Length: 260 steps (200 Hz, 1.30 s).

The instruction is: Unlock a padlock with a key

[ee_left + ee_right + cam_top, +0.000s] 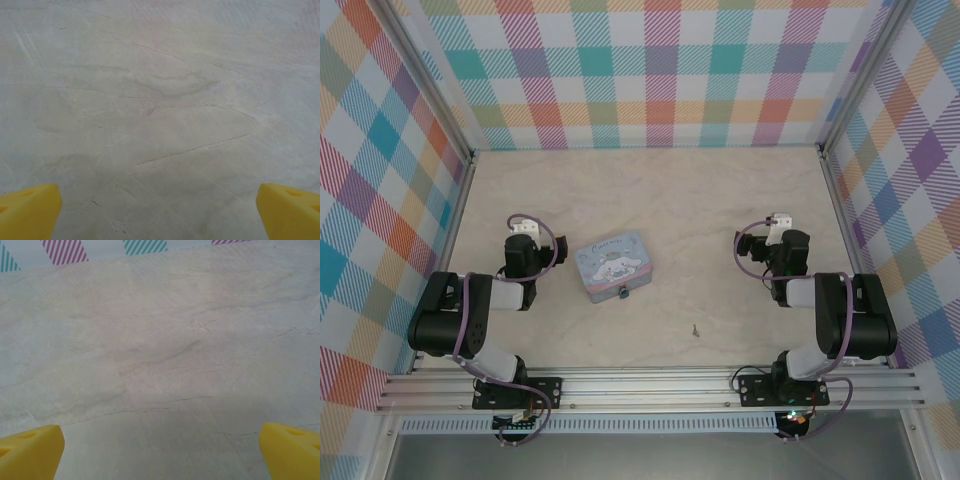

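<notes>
Top external view: we see the key [695,328] flat on the table [720,200].
It lies long-ways front to back, right of the tin [610,262] with the padlock [623,293]. Left end effector [160,212] and right end effector [160,452] gape wide, holding nothing.

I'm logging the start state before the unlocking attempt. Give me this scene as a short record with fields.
padlock: small, blue, at the near edge of the tin; too small to tell whether the shackle is closed
key: dark sliver lying on the table, apart from the tin, nearer the right arm
left gripper: open, holding nothing, above bare table
right gripper: open, holding nothing, above bare table
progress: key not yet picked up
</notes>
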### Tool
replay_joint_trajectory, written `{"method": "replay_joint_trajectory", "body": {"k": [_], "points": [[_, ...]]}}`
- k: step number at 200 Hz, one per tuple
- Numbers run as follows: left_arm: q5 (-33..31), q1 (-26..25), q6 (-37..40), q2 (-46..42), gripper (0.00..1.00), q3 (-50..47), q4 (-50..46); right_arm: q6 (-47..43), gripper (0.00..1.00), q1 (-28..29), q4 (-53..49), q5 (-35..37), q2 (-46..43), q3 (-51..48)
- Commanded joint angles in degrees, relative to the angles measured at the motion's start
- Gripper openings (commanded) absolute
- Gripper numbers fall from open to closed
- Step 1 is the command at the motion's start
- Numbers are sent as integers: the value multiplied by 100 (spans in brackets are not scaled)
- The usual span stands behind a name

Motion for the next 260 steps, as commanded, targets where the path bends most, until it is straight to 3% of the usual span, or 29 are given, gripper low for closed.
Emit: {"method": "replay_joint_trajectory", "body": {"k": [1, 52, 72, 102, 118, 155, 173, 214, 260], "points": [[-18, -40, 107, 44, 100, 105, 194, -52, 100, -16, 175, -69, 65, 123], [-18, 0, 59, 41, 100, 116, 181, -73, 100, -17, 158, -127, 44, 129], [-238, 2, -36, -136, 100, 161, -30, -47, 100, -14, -529, -78, -254, 378], [-580, -6, -142, -971, 100, 548, -1342, 182, 100, -14, -1991, -139, -1046, 703], [-890, 4, -568, -1484, 100, 880, -2293, 541, 100, -9, -2841, -533, -1552, 892], [99, -37, -1826, -2389, 100, 1598, -4203, 1795, 100, 186, -5026, -993, -2654, 1430], [475, -303, -2243, -2715, 100, 1692, -4621, 2143, 100, 381, -5938, -1281, -3012, 1640], [407, -1537, -2542, -3113, 100, 1949, -5572, 2381, 93, 1226, -7866, -1282, -3433, 1927], [385, -2604, -3340, -3208, 100, 1754, -4989, 2827, 82, 2664, -8862, -757, -3264, 1833]]}}
